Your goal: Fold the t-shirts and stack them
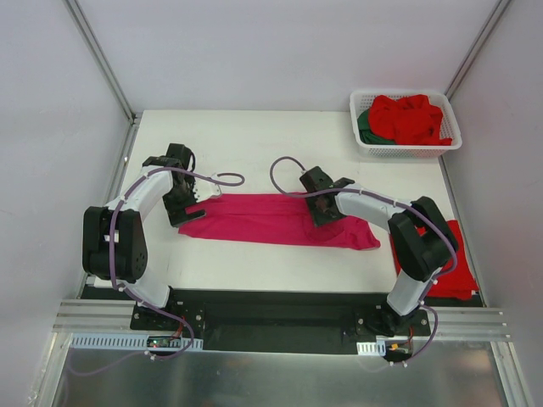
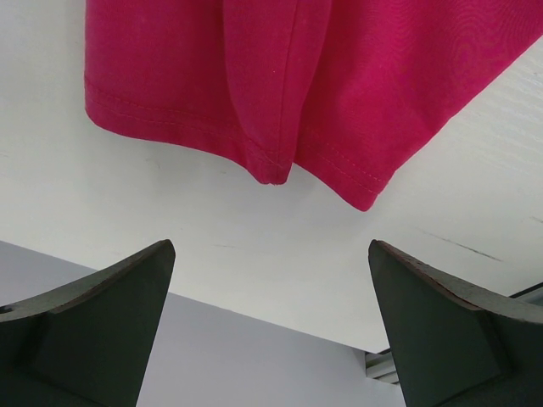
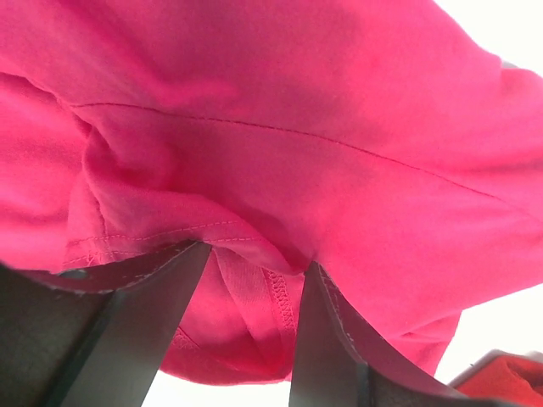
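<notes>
Jaws of the left tool (image 2: pixel 270 248) stand wide apart and empty, just off the 9 o'clock end of the magenta-pink t-shirt (image 1: pixel 263 219). The right tool (image 3: pixel 254 259) straddles a bunched fold toward 3 o'clock; whether it pinches, I cannot tell. The shirt lies mid-table (image 1: pixel 254 144), a half-folded band. A red t-shirt (image 1: pixel 467 271) at 4 o'clock seems done; more wait in the basket (image 1: pixel 405 153) at 1 o'clock.

- Left arm (image 1: pixel 144 197) and right arm (image 1: pixel 369 203): white shells between black joints, black bases.
- Thin purple cables (image 1: pixel 287 158) loop along both.
- Left gripper (image 2: pixel 270 254) fingers (image 2: pixel 93 331): dark wedges.
</notes>
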Robot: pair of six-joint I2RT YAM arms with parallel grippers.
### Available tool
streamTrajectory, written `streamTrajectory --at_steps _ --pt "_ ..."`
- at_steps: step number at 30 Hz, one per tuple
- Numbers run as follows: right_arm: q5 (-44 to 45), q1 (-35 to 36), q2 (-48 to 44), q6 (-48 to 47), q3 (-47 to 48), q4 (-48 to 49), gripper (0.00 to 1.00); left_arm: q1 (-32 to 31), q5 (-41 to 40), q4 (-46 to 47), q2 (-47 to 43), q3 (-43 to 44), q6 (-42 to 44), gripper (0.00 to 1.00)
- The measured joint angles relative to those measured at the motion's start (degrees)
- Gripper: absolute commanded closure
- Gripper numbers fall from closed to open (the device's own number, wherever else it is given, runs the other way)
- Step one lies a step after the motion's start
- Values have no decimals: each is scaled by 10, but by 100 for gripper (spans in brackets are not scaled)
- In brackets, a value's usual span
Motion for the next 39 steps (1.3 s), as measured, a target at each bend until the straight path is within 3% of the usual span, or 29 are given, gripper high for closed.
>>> streamTrajectory --at_steps 28,39 --pt "-27 51 -7 -4 53 -9 49 0 0 0 3 0 -3 1" --pt "-18 110 -33 6 52 -90 48 0 0 0 4 0 -3 1"
